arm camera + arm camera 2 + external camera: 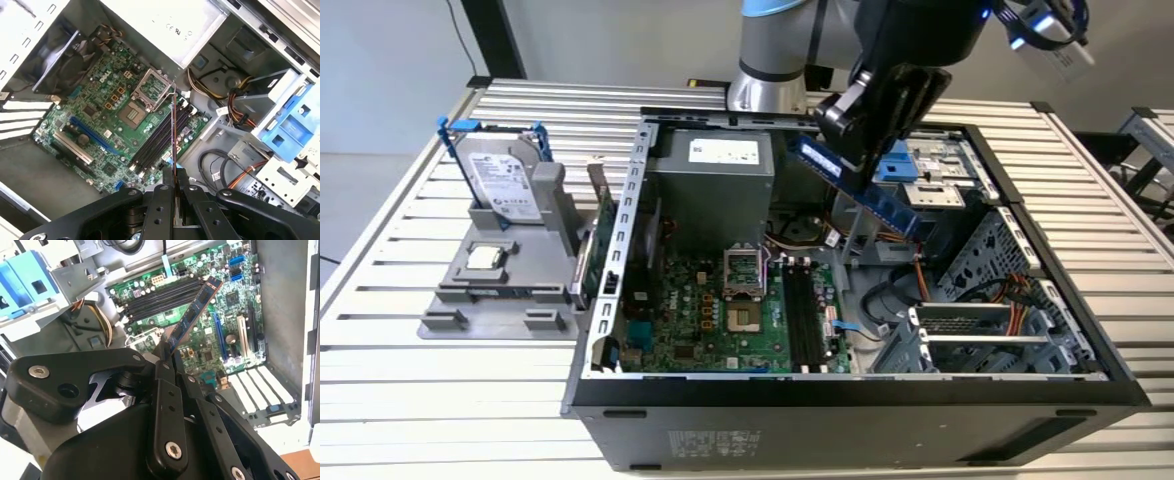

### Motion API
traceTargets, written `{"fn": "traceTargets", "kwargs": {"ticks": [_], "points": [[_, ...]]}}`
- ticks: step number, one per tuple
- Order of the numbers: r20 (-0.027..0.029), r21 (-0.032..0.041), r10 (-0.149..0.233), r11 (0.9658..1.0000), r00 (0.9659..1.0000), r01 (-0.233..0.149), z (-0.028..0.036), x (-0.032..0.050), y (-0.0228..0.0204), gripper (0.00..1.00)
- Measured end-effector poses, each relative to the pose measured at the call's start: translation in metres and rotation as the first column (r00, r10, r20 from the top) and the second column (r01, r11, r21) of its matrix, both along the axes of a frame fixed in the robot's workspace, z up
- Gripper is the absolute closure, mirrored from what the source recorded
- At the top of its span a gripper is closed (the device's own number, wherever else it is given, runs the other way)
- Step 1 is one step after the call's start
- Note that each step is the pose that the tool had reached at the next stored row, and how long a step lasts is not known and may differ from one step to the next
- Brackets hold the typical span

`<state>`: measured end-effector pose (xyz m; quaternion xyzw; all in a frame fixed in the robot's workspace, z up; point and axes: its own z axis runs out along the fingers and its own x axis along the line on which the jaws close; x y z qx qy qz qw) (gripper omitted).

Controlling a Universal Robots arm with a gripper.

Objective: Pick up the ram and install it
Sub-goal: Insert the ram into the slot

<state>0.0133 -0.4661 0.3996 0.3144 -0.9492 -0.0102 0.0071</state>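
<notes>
Gripper (pixel 851 152) is clamped near the middle of the ram (pixel 894 205), w/ jaws pressed against both board faces. The ram hangs in the air over the open PC case (pixel 638 210), tilted, w/ one end lower and toward the exterior view's right, touching nothing else. In the second wrist view the ram (pixel 195 310) reaches out from the gripper (pixel 165 352) toward the memory slots (pixel 160 295). In the first wrist view the ram (pixel 173 130) shows edge-on, at a clear angle to the slots below. Obstructions: the PSU box (pixel 714 185) sits just to the exterior view's left of the gripper. A blue bracket (pixel 907 165) and the metal drive cage (pixel 987 300) stand close at the right. A cable bundle (pixel 907 295) lies under the ram's lower end. The slots (pixel 803 320) lie lower, beside the CPU socket (pixel 740 270), well apart from the ram. Clearance: the case is open on top and its walls ring the mobo (pixel 707 320) on all sides. Contents: the case holds the mobo, PSU, cage and cables. Outside it, at the exterior view's left, a grey stand (pixel 494 290) on the slatted table (pixel 427 400) holds an HDD (pixel 500 180) upright in a blue frame.
</notes>
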Motion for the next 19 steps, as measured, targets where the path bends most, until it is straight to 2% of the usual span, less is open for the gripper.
{"fn": "traceTargets", "kwargs": {"ticks": [5,9,14,19], "points": [[0.0,0.0,-0.054,0.9986,0.9986,0.054,0.0,0.0,0.0,1.0],[0.0,0.0,-0.098,0.9951,0.9951,0.098,0.0,0.0,0.0,1.0],[0.0,0.0,-0.152,0.9883,0.9883,0.152,0.0,0.0,0.0,1.0],[0.0001,0.0,-0.207,0.9784,0.9784,0.207,0.0,0.0,0.0,1.0]]}}
